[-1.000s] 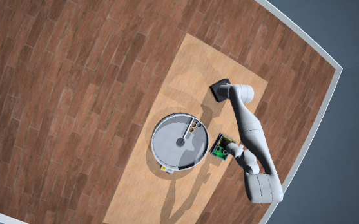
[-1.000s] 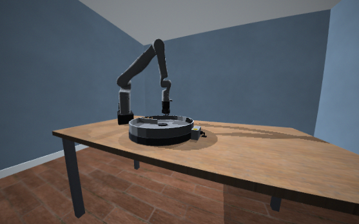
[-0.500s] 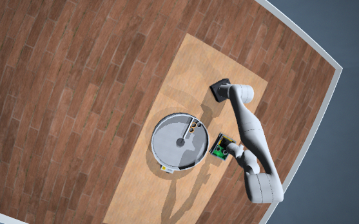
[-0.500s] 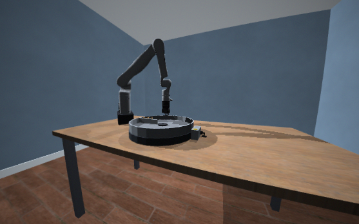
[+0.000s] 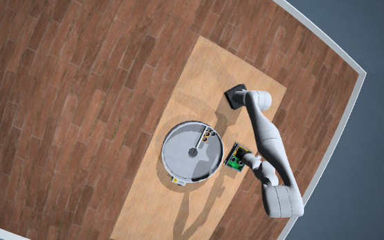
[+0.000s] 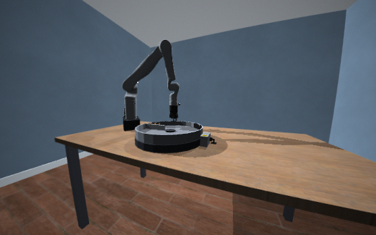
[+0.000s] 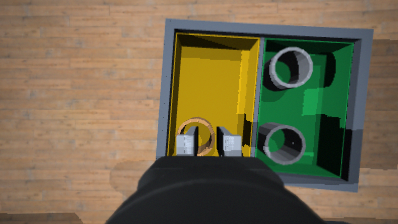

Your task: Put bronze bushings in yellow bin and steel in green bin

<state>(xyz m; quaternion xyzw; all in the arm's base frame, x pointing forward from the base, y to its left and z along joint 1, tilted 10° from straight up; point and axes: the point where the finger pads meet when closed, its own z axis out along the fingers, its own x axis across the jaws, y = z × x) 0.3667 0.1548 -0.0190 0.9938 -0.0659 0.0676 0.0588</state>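
My gripper point(image 7: 207, 137) point(image 6: 173, 119) is partly open with nothing held, above the yellow bin point(image 7: 215, 75). In the wrist view the left finger overlaps a bronze bushing point(image 7: 195, 120) that stands in that bin's near left corner. The green bin point(image 7: 311, 102) point(image 5: 235, 165) holds two steel bushings, one at the far side point(image 7: 306, 70) and one nearer point(image 7: 302, 146). On the turntable point(image 5: 178, 148) point(image 6: 168, 138), two bronze bushings and a steel bushing point(image 5: 214, 133) sit together beside the straight bar. The fingertips are hidden under the arm in the top view.
The bins share a grey-walled tray point(image 7: 365, 100) with a divider between them, beside the turntable's raised rim. The straight bar point(image 5: 201, 138) crosses the turntable from its hub to its rim. A small box point(image 5: 178, 181) point(image 6: 205, 139) is on the turntable's outside.
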